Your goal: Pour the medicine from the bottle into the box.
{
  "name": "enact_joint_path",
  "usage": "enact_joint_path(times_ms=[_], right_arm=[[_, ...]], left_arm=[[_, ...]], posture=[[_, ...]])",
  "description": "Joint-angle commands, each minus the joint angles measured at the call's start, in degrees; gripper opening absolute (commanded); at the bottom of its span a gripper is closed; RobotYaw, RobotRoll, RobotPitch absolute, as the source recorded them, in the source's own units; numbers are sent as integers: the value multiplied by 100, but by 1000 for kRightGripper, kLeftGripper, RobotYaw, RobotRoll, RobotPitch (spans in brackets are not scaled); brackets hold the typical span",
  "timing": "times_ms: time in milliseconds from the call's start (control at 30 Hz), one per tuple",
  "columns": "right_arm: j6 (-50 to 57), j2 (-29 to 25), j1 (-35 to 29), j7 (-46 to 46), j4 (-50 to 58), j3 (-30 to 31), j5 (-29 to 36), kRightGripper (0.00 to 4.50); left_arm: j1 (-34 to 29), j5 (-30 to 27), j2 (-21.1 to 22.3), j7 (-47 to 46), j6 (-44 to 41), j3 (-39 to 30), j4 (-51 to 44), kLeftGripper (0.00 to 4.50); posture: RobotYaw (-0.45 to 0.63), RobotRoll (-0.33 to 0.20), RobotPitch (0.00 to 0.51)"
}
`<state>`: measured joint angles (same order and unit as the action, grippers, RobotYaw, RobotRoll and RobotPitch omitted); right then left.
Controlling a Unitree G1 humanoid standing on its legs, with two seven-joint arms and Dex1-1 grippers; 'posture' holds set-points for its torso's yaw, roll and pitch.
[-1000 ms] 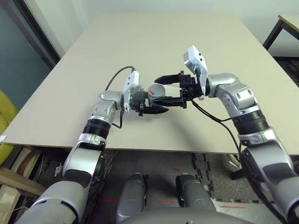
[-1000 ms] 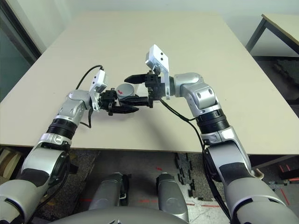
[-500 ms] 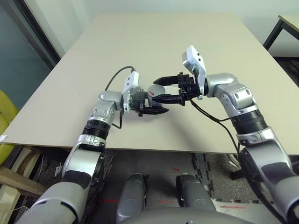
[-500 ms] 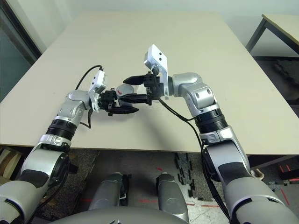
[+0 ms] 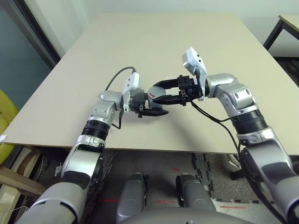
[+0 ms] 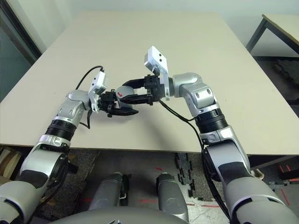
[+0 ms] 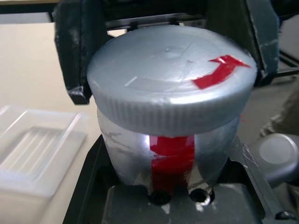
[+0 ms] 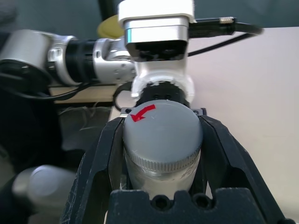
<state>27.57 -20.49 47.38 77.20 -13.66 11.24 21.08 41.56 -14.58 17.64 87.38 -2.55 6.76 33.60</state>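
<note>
With both forearms angled inward above the beige table [image 5: 187,46], we hold the small white-grey plastic bottle [image 5: 150,94], red-arrow grey cap on, left gripper [image 5: 156,111] pinching its body, right gripper [image 5: 158,92] clamping its cap.

Two pincers meet on one bottle above the worktop [image 6: 196,42].
The left pincer [image 6: 122,108] holds the bottle [image 6: 122,92]; the right pincer [image 6: 127,92] closes around its grey cap.

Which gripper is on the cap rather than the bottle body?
The right gripper: its fingers close on either side of the grey cap. The left gripper instead clamps the bottle by its body, below the cap.
</note>
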Motion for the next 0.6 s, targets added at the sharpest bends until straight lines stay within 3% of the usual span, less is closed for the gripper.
enact_joint_path(times_ms=[33,433,600], right_arm=[[8,55,266,434,-16,197,153,2592],[-246,143,439,555,-333,244,-33,2592],[-368,166,458,443,-431,213,-131,4226]], left_arm=[[-70,-23,-32,155,-106,255,-328,2526],[-150,-161,-70,127,-358,312,-610,2526],[-190,-129,-45,105,-287,317,-538,2526]], posture=[[-55,0,52],[-51,0,52],[-52,0,51]])
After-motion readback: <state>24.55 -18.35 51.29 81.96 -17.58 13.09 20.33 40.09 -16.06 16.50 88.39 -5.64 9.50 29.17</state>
